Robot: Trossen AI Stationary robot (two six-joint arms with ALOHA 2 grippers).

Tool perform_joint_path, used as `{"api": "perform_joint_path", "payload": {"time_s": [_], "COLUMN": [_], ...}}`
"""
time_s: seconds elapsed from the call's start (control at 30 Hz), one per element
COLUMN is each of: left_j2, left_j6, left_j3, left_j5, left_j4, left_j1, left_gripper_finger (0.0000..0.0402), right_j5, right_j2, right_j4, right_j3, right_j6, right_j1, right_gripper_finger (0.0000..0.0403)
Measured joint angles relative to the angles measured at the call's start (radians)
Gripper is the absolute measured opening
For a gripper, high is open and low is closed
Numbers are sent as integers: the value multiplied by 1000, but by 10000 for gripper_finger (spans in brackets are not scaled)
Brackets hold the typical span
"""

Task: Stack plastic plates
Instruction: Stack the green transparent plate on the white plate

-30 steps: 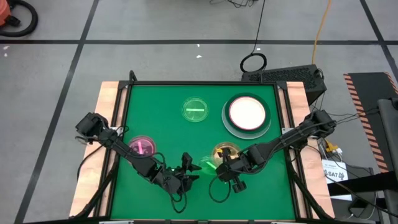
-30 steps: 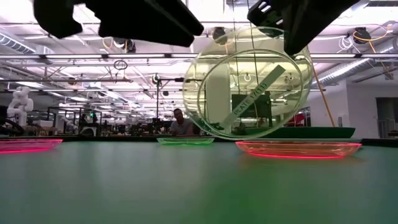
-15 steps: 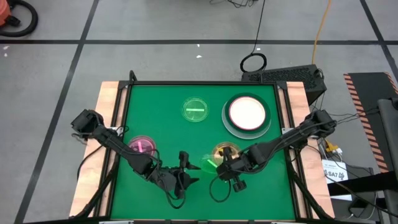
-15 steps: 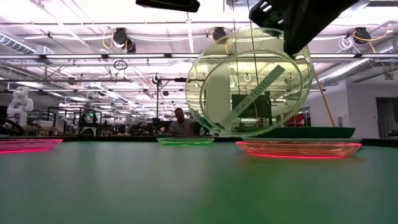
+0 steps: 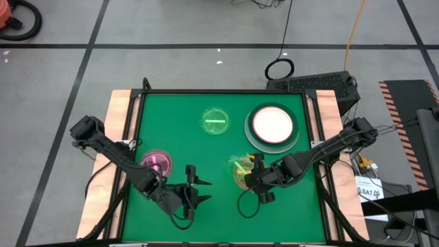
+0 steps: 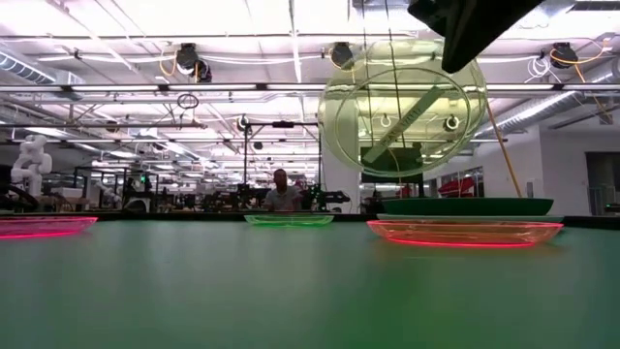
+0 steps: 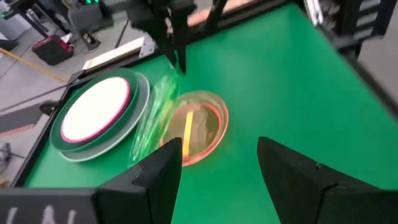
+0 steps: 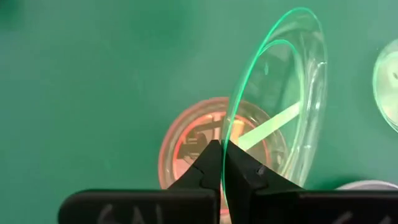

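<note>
Right claw point(image 8: 222, 163) clenched on green dish point(image 8: 280, 99), held on edge above amber dish point(image 8: 186, 149).
Around you: pink dish point(image 5: 157, 161) near left arm, 2nd green dish point(image 5: 215, 121) at far side, stack w/ cream plate point(image 5: 273, 124) on dark-green plate point(image 5: 254, 140) just beyond. Left claw point(image 5: 191, 186) released, empty, high over tabletop point(image 5: 185, 144), apart from the rest. Low view cuts off right claw's top; stack's lower plates mostly hidden.

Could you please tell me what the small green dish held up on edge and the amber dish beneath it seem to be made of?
The small translucent green round dish, pinched at its rim by the shut right pincer, looks like thin glossy clear-tinted plastic: the table shows through it and its edge glows. The small translucent amber round dish lying flat on the green table seems the same kind of plastic, its rim glowing orange-red.
</note>
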Motion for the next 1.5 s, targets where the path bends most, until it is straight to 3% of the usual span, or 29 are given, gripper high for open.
{"api": "perform_joint_path", "payload": {"time_s": [0.13, 0.27, 0.5, 0.67, 0.97, 1.2, 1.37, 1.5], "left_j2": [1, 1, -5, -5, -5, -5, -5, -5], "left_j6": [1, -2, 19, 18, 15, 26, -63, -107], "left_j3": [-9, -106, -330, -418, -418, -417, -417, -417], "left_j5": [-7, -8, 53, 117, 135, 136, 142, 256], "left_j4": [-65, -11, 292, 491, 617, 712, 704, 690], "left_j1": [3, 39, 150, 214, 280, 309, 350, 380], "left_gripper_finger": [216, 216, 216, 216, 216, 216, 216, 216], "right_j5": [13, 67, 198, 275, 266, 239, 240, 239], "right_j2": [0, 0, 0, 0, -9, -46, -48, -48], "right_j4": [-37, -72, -212, -308, -448, -451, -451, -445], "right_j3": [0, 0, 0, 0, 0, -1, -1, -11], "right_j6": [-1, -8, 9, 21, 22, 80, 142, 157], "right_j1": [-5, -19, -79, -142, -248, -305, -312, -312], "right_gripper_finger": [0, 0, 0, 0, 0, 0, 0, 0]}}
